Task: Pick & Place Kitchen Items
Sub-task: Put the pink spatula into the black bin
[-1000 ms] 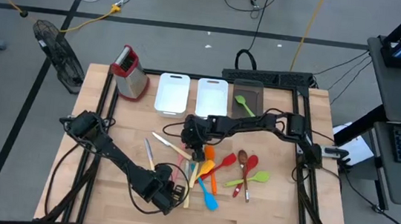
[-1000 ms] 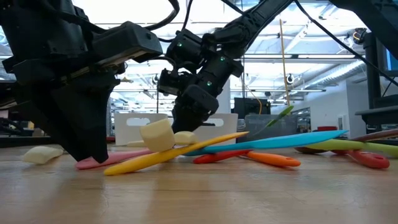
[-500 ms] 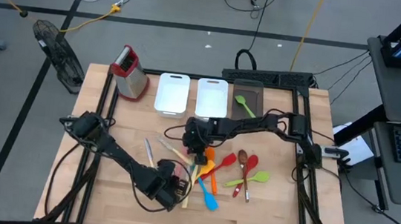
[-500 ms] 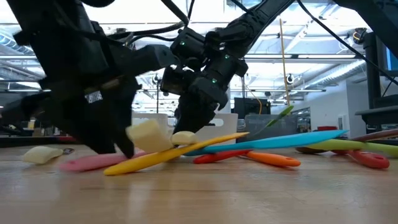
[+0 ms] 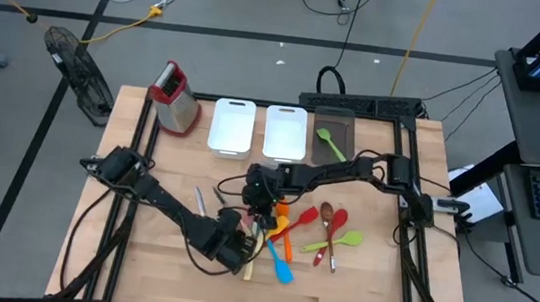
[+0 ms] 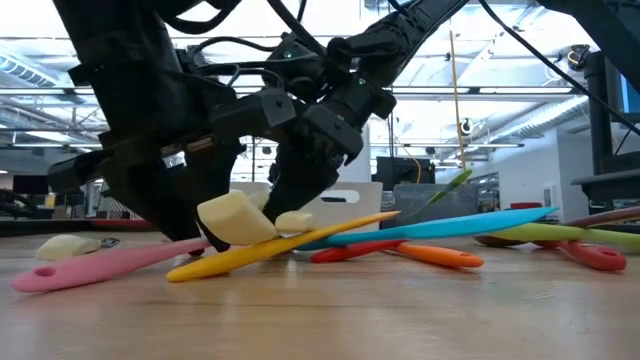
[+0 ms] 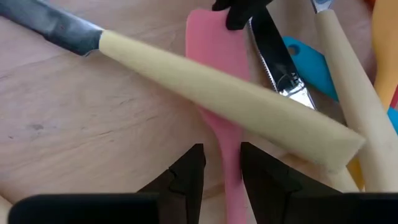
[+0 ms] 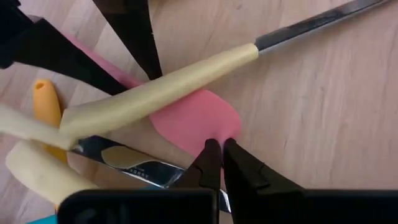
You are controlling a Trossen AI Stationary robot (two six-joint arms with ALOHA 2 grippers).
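two grippers meet on one pink spatula (image 7: 219, 87) in the utensil pile mid-table: my left gripper (image 7: 222, 171) straddles its handle, fingers apart and not yet clamped. its long axis runs straight ahead to the blade, where my right gripper (image 8: 220, 163) sits pinched together on the blade's edge.

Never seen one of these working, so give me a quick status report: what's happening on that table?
Left gripper astride pink spatula handle. Right gripper shut, pinching spatula's blade edge. Cream-handled utensil lies across the spatula, in the way.
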